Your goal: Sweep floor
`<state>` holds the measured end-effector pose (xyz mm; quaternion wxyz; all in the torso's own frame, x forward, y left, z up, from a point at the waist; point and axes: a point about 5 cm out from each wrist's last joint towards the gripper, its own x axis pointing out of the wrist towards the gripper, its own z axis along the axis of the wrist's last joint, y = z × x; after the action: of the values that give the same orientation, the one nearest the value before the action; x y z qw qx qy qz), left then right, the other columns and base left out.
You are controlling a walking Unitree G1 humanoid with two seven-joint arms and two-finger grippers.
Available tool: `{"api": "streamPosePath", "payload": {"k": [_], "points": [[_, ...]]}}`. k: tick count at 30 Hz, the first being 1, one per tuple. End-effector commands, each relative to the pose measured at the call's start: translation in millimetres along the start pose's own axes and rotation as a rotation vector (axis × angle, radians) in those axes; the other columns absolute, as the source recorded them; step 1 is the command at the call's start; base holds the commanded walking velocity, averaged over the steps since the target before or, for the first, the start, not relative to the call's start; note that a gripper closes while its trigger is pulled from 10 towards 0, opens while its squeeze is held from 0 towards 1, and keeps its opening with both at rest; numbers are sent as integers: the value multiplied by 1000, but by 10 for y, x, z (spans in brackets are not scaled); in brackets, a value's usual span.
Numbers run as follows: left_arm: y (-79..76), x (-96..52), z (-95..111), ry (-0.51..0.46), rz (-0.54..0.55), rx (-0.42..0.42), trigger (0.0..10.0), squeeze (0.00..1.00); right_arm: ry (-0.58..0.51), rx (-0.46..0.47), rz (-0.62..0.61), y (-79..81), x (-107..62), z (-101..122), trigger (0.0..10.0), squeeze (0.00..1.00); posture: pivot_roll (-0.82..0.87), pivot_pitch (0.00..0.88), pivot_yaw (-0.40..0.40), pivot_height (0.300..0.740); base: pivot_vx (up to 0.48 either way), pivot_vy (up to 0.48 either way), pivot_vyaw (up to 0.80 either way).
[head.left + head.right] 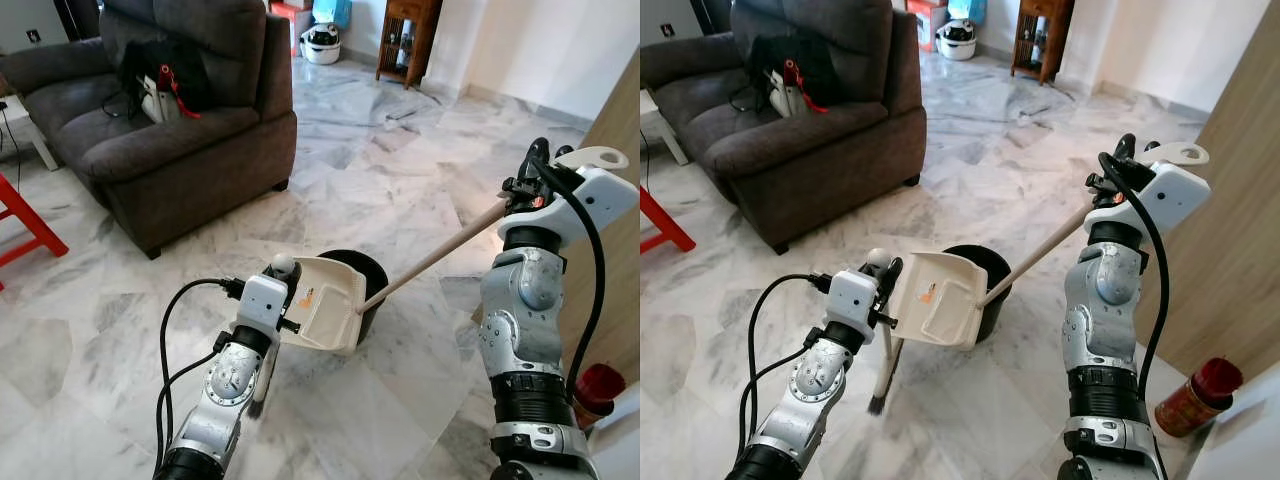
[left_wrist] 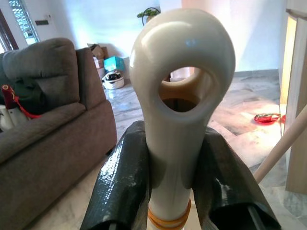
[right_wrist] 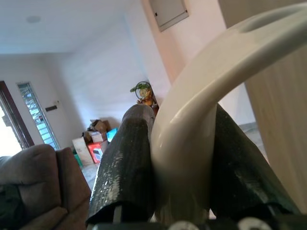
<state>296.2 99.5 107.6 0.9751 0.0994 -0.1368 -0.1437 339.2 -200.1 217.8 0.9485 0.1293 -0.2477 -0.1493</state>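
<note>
My left gripper (image 1: 277, 283) is shut on the top of a short cream broom handle (image 2: 178, 96), whose end has a round hole. The broom's dark brush (image 1: 878, 402) hangs down to the marble floor beside my left arm. My right gripper (image 1: 533, 170) is raised at the right, shut on the looped end of the long dustpan handle (image 3: 201, 110). The pale stick (image 1: 440, 252) slopes down to the white dustpan (image 1: 322, 300). The pan is tipped up over a black bin (image 1: 368, 268), just right of the left gripper.
A grey sofa (image 1: 170, 130) with a black bag on it stands at the far left. A red stool leg (image 1: 28, 222) is at the left edge. A wooden panel (image 1: 618, 120) rises close on the right, with a red-lidded jar (image 1: 1192, 397) at its foot.
</note>
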Motion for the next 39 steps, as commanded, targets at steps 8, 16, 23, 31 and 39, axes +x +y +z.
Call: {"api": "streamPosePath", "payload": {"k": [8,16,23,31,39], "points": [[3,49,115,-59,-5,24,10000,0,-96,45,27,95,68,212,10000,0,29,0,-12,740,348,0,0],[-1,46,119,-61,-6,22,10000,0,-98,39,24,98,69,214,10000,0,28,0,-12,740,349,0,0],[1,44,124,-63,-5,22,10000,0,-79,40,28,111,75,190,10000,0,31,0,-13,740,349,0,-379],[0,44,131,-66,-8,21,10000,0,-80,51,45,154,54,182,10000,0,31,0,-12,740,350,0,0],[2,43,136,-70,-6,21,10000,0,-74,62,58,180,49,176,10000,0,31,0,-12,740,344,0,0]]}}
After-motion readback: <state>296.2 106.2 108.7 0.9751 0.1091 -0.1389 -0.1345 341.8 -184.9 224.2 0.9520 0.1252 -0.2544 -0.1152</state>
